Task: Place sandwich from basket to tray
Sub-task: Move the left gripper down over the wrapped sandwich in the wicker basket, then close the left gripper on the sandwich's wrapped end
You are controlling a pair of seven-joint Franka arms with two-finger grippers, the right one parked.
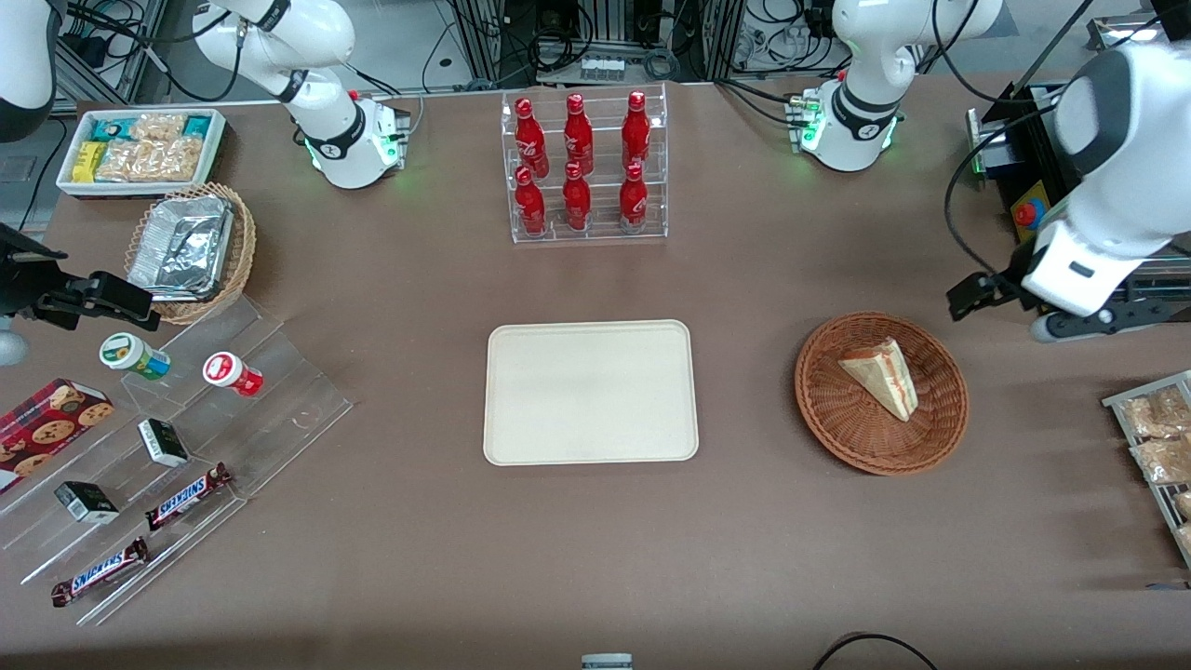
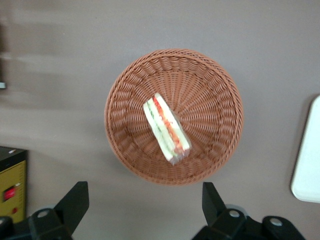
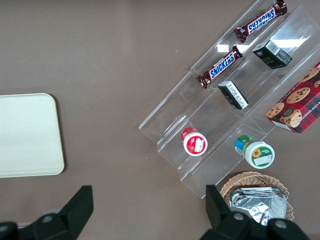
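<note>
The sandwich (image 1: pixel 884 375) (image 2: pixel 166 128), a pale wedge in clear wrap with red and green filling on its edge, lies in the round reddish-brown wicker basket (image 1: pixel 828 409) (image 2: pixel 210 90). The cream tray (image 1: pixel 590 392) (image 2: pixel 308 155) lies flat beside the basket, toward the parked arm's end, with nothing on it. My left gripper (image 1: pixel 972 298) (image 2: pixel 144 186) hangs open and holds nothing. It is up in the air beside the basket, just off its rim toward the working arm's end and a little farther from the front camera.
A clear rack of red bottles (image 1: pixel 584 167) stands farther from the front camera than the tray. Bagged snacks on a wire rack (image 1: pixel 1154 437) lie at the working arm's end. A yellow and black box with a red button (image 1: pixel 1023 209) (image 2: pixel 11 182) stands near the gripper.
</note>
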